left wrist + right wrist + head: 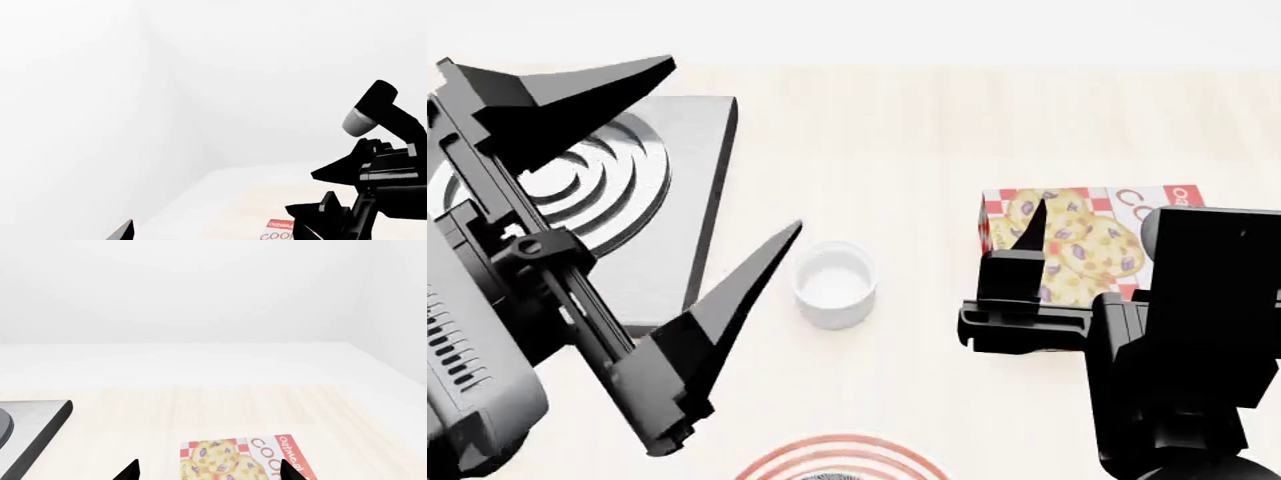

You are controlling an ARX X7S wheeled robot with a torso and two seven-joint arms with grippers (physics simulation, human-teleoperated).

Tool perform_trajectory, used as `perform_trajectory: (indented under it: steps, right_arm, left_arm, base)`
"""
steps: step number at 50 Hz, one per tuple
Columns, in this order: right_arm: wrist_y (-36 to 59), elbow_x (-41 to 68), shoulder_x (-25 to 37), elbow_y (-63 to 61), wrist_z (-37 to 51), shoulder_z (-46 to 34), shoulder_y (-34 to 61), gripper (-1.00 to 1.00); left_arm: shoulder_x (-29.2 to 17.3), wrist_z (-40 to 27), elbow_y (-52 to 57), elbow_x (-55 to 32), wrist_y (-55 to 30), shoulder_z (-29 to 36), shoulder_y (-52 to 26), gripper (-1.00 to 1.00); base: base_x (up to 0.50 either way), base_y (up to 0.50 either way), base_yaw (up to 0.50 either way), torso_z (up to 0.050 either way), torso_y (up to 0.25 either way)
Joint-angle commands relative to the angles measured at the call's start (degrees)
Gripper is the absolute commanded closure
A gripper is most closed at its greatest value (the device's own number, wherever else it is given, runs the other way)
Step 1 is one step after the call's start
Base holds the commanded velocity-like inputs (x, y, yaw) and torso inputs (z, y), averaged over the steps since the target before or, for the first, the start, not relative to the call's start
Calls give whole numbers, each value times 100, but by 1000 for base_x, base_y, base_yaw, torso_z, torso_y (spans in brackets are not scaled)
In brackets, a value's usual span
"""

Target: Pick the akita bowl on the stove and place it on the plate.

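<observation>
The stove (687,170) lies at the table's left, a grey slab with raised rings, and my left arm covers much of it. No akita bowl shows on the visible part; it is hidden or out of view. Only the top of the plate (843,452), with its red rings, shows at the bottom edge of the head view. My left gripper (737,143) hangs open over the stove's right edge, with nothing between its fingers (123,231). My right gripper (210,471) is open above the cookie box, empty. A corner of the stove (33,425) shows in the right wrist view.
A small plain white cup (834,285) stands between the stove and the cookie box. An oatmeal cookie box (1081,245) lies flat at the right, under my right arm (1174,330). White walls close off the far side of the table.
</observation>
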Motion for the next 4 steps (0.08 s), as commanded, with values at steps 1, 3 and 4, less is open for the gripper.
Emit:
perform_trajectory:
  steps: [1, 3, 4]
  right_arm:
    - [-20, 13, 16, 5, 14, -16, 0, -100]
    - [-17, 24, 16, 8, 19, -14, 1, -100]
    - [-19, 25, 18, 8, 20, -15, 2, -100]
  left_arm:
    - [-42, -267, -154, -334, 65, -373, 131, -100]
    - [-48, -356, -182, -459, 64, -487, 146, -100]
    - [-35, -412, -205, -570, 42, -553, 146, -100]
  base:
    - [0, 0, 0, 0, 0]
    - [0, 0, 0, 0, 0]
    - [0, 0, 0, 0, 0]
